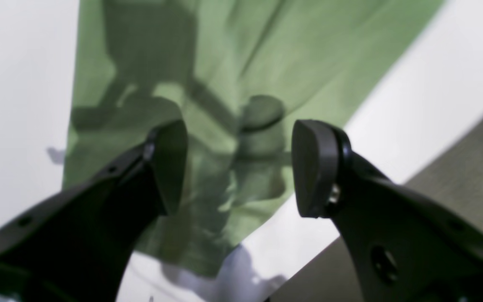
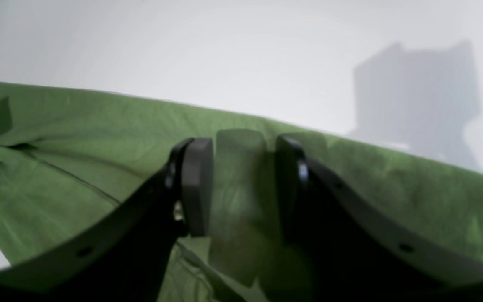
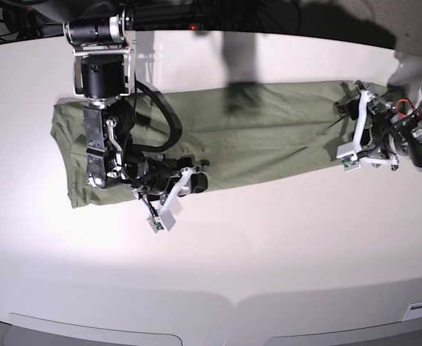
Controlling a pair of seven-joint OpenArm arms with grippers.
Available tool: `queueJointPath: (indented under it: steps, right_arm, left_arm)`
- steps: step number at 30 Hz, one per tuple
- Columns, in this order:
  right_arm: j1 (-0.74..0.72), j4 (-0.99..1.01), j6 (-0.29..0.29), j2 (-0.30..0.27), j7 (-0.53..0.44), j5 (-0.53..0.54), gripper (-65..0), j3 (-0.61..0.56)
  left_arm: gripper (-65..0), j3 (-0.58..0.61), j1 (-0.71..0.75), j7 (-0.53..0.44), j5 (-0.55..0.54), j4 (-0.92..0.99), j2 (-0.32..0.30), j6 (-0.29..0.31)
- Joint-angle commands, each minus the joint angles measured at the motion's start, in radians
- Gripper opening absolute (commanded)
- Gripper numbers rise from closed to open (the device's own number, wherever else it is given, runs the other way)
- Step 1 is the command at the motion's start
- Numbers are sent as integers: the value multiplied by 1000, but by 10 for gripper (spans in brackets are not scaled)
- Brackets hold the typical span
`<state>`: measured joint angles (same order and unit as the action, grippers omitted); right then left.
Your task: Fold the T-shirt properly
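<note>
- On the white table [image 3: 268, 245], the T-shirt [image 3: 268, 137] lies as a long narrow band, sides apparently already turned in.
- At one end, the left gripper [image 1: 237, 167] hovers with jaws spread and nothing between them.
- Over the near edge close to the band's middle, the right gripper [image 2: 241, 184] has jaws half parted; blur hides whether cloth is caught.
- Likely next step: both pinch an end, then fold crosswise, keeping edges aligned.

A white table [image 3: 268, 238] carries the green T-shirt [image 3: 268, 140], folded into a long band.
</note>
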<state>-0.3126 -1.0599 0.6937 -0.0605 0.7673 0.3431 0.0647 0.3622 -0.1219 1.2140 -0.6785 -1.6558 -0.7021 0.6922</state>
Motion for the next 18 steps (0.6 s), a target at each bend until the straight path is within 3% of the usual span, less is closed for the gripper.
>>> queueJointPath:
  steps: [1,4,10,18]
  right_arm:
    - [-23,-11,4,-1,-7,4,-397,0]
    - [-23,-11,4,-1,-3,4,-397,0]
    - [-23,-11,4,0,10,5,-397,0]
    - [-23,-11,4,0,21,10,-397,0]
  left_arm:
    - [-266,-6,-16,13,-15,-14,-25,6]
    - [-266,-6,-14,-13,-10,-13,-25,6]
    - [-266,-6,-14,-214,212,-12,-24,-15]
    - [-266,-6,-15,-212,216,31,-12,-11]
